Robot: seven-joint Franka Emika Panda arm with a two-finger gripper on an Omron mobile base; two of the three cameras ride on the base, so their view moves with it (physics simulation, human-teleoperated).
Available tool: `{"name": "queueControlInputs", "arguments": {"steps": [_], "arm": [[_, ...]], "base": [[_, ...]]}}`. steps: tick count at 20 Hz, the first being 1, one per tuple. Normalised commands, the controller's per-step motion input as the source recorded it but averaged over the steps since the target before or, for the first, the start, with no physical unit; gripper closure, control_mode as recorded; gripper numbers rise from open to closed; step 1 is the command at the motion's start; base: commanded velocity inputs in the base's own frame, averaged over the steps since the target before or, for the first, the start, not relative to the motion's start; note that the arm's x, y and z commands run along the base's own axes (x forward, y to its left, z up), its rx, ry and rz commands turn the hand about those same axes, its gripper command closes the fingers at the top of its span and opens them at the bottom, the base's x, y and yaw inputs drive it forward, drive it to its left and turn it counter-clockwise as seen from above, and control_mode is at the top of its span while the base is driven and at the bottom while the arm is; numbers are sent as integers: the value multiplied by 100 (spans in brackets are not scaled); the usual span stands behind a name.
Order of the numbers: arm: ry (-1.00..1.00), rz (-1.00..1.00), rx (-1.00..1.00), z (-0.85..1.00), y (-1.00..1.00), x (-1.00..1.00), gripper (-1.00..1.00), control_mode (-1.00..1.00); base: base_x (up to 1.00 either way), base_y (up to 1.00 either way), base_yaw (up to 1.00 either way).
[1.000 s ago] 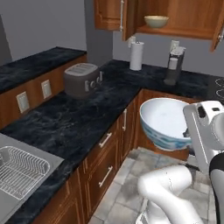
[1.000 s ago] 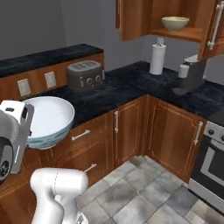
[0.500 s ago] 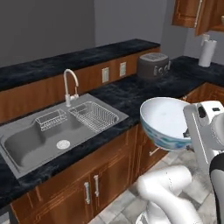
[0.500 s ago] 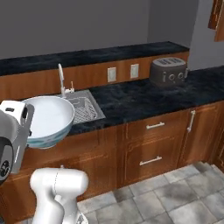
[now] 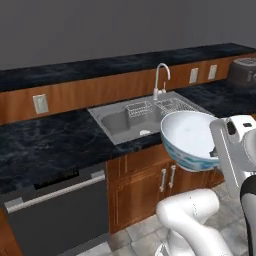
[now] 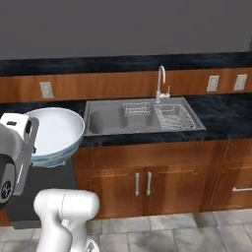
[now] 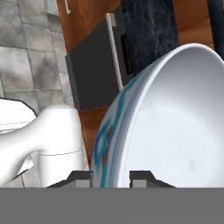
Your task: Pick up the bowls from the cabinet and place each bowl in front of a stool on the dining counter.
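Note:
My gripper [image 7: 111, 177] is shut on the rim of the white bowl [image 7: 175, 122], which has a blue painted pattern on its outside. The rim runs between the two fingertips, with one fingertip [image 7: 142, 175] inside the bowl. I hold the bowl [image 5: 187, 135] tilted, close to the arm, in front of the counter edge by the sink. In the right base view the bowl [image 6: 54, 133] hangs at the left beside the hand, and the gripper [image 6: 30, 142] pinches its near rim. The cabinet, the stools and the dining counter are out of view.
A black stone counter [image 5: 50, 145] carries a steel sink [image 5: 130, 120] with a faucet [image 5: 161, 80] and a wire rack [image 5: 175, 106]. Below it are a dark dishwasher [image 5: 55, 210] and wooden doors [image 6: 142, 182]. A toaster [image 5: 245, 70] stands at the far right. The floor [image 6: 162, 236] is tiled.
The whole picture has shifted as the base turned: the corner with the cabinet and toaster slid away to the right and the sink came to the middle. The bowl stays in my gripper.

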Motion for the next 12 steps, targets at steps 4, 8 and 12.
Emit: {"name": "queueControlInputs", "arguments": {"steps": [4,8,12], "arm": [[0,0,0,0,0,0,100,100],[0,0,0,0,0,0,100,100],[0,0,0,0,0,0,100,100]], "base": [[-58,100,39],[-7,100,30],[0,100,19]]}}
